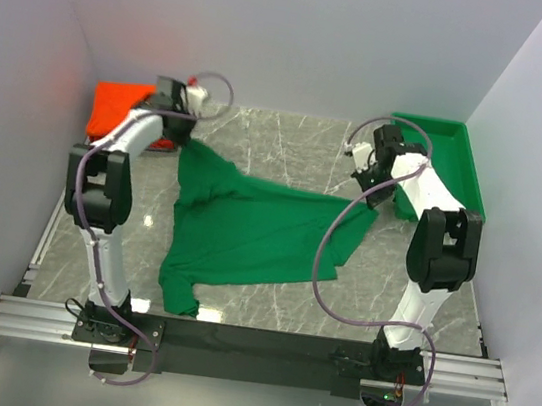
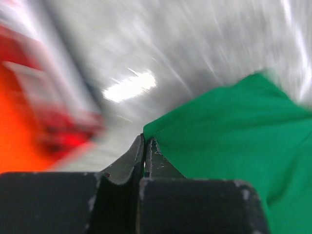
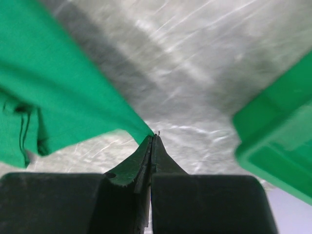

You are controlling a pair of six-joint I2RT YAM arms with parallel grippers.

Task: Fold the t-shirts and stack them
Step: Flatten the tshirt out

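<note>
Pinching opposite corners, the left gripper at ten o'clock and the right gripper at two o'clock are both clamped on the dark green t-shirt, probably to stretch it flat mid-table for folding. The orange-red t-shirts lie just beyond the left gripper, and the green tray just beyond the right. No writing is legible

Grey marbled table: green t-shirt spread between left claw and right claw; orange-red shirts left of the former; green tray right of the latter.
</note>
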